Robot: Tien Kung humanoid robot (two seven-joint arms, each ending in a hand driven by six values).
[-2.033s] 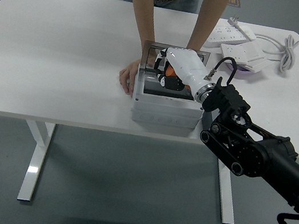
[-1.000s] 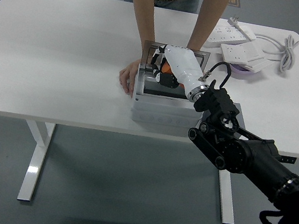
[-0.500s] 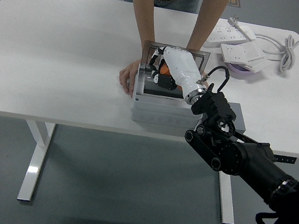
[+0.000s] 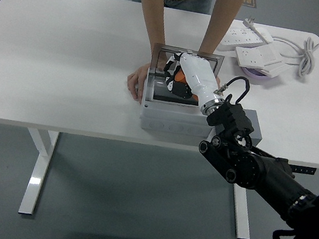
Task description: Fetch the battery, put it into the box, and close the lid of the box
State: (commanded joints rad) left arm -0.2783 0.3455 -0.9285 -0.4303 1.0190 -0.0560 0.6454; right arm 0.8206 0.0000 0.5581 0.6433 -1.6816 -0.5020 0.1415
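Robot's right hand (image 4: 179,76) reaching into the open grey box (image 4: 175,120) on the white table (image 4: 65,59), fingers curled around the orange battery (image 4: 181,76) inside it, lid (image 4: 158,54) upright behind, a person's hand (image 4: 135,82) steadying the box's left side

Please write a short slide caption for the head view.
Right hand lowers an orange battery into the open grey box while a person's hand steadies it.
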